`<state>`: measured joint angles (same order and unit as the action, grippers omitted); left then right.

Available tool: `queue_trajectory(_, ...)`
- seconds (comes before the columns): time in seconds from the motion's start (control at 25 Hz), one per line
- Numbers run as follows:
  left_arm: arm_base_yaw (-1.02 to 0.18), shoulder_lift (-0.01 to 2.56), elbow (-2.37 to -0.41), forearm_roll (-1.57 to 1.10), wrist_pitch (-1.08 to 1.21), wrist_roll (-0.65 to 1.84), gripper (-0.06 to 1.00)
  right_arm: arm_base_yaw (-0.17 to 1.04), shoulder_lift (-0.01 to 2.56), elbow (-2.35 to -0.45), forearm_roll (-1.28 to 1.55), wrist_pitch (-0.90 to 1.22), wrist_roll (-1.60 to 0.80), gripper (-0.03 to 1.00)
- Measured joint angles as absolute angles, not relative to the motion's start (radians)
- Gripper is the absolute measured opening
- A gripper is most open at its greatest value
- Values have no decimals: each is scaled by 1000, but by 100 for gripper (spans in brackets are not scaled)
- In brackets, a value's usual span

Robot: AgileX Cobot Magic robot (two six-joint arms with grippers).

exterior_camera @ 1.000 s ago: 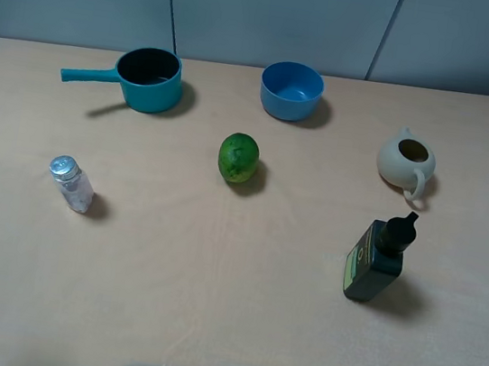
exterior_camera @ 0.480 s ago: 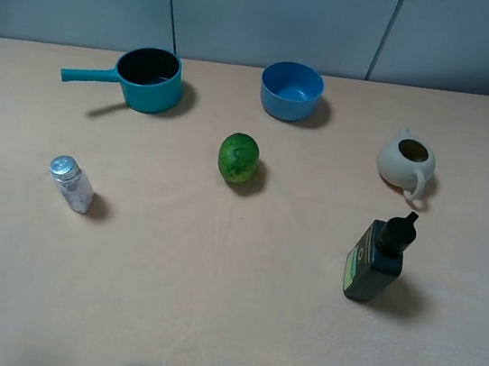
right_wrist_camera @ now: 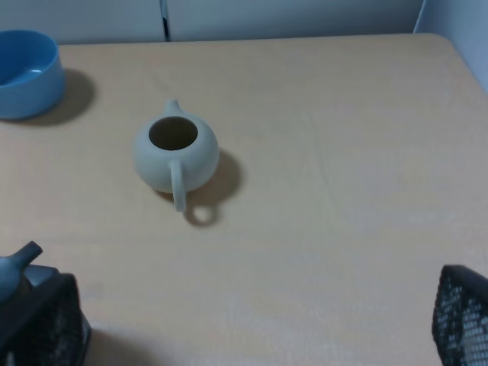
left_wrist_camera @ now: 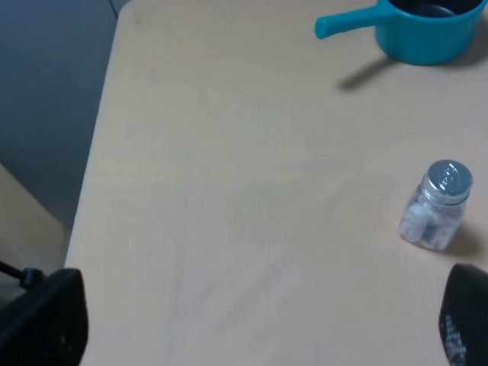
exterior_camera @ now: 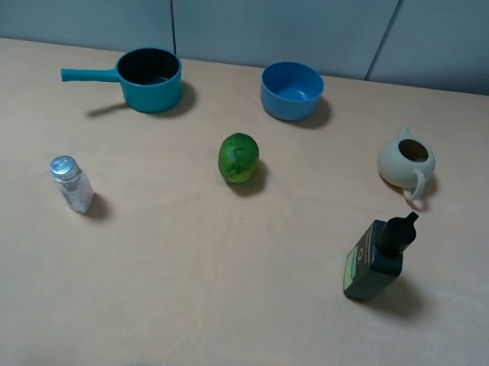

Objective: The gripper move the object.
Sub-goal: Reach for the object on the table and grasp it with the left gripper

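The object, a small clear glass shaker with a silver cap and whitish contents, stands upright on the left part of the tan table. In the left wrist view the shaker is ahead of my left gripper and close to one black finger. The jaws stand wide apart with nothing between them. My right gripper is also open and empty, over the table's right side, short of the beige teapot. In the exterior high view only dark slivers of the arms show at the bottom corners.
A teal saucepan and a blue bowl stand at the back. A green fruit lies mid-table. The beige teapot and a dark green bottle with a black spout are on the right. The table's left edge runs well away from the shaker.
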<state>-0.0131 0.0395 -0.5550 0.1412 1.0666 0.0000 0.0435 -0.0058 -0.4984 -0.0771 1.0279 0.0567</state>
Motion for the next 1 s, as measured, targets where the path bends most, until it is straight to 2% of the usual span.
queue_trajectory(0.48,-13,337,-682,94,1069,0,90,44,-6,-498,-77,1028,57,69)
queue_trajectory(1.0,-13,623,-704,-25,1069,42,90,44,-6,-498,-77,1028,57,69)
